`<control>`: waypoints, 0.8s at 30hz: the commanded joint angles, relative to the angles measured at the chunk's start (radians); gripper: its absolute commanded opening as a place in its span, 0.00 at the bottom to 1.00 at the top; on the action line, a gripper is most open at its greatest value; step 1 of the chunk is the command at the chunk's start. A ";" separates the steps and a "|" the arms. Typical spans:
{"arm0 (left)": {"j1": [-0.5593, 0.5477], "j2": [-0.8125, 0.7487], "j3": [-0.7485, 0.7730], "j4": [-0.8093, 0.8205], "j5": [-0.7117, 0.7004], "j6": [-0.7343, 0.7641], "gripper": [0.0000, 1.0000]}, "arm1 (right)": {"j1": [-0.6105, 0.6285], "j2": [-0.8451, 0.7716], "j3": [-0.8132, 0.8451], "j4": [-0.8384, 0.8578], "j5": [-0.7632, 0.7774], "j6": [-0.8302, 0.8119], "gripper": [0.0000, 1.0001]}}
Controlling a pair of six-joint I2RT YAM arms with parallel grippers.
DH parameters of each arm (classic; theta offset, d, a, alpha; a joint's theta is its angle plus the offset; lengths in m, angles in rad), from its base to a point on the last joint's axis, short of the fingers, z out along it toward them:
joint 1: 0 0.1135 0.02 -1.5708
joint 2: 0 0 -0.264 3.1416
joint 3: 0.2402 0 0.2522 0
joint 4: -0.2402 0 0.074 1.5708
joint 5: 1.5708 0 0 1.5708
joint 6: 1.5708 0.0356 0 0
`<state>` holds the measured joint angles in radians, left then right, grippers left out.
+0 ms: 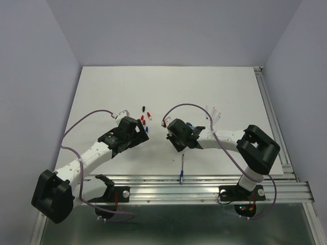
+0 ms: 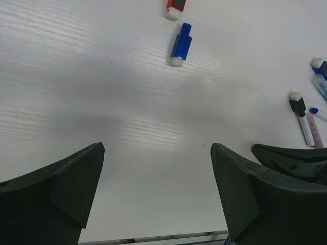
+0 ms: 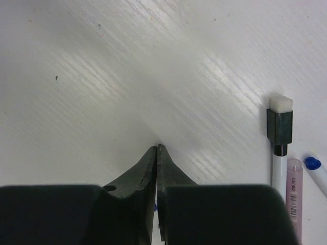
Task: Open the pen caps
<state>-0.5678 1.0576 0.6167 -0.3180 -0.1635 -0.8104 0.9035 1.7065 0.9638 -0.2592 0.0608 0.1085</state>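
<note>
- Left gripper (image 2: 157,149) hung released, fingers spread wide.
- Right gripper (image 3: 157,149) was clenched tight.
- Blue cap (image 2: 181,45) and red cap (image 2: 174,6) lay mid-counter (image 2: 92,76); one blue pen (image 1: 181,171) lay by the near edge.

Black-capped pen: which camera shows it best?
Right wrist view: the black-capped pen lies large and sharp. Left wrist view shows it smaller, at the right edge. In the top external view it is too small to identify.
</note>
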 commanded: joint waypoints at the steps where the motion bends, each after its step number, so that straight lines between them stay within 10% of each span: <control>1: -0.003 -0.021 0.011 0.017 0.008 0.017 0.97 | 0.029 -0.015 -0.040 0.031 0.083 0.111 0.04; 10: -0.006 -0.102 -0.014 0.034 0.064 0.027 0.97 | 0.032 -0.021 0.036 -0.003 0.267 0.339 0.03; 17: -0.012 -0.097 -0.020 0.045 0.079 0.030 0.97 | 0.048 -0.157 0.012 -0.099 0.342 0.531 0.61; 24: -0.017 -0.094 -0.029 0.069 0.091 0.030 0.98 | 0.132 -0.163 -0.011 -0.323 0.431 0.817 0.75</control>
<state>-0.5774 0.9672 0.6014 -0.2848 -0.0799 -0.7982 0.9798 1.5211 0.9546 -0.4198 0.4057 0.7013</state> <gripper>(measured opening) 0.975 0.745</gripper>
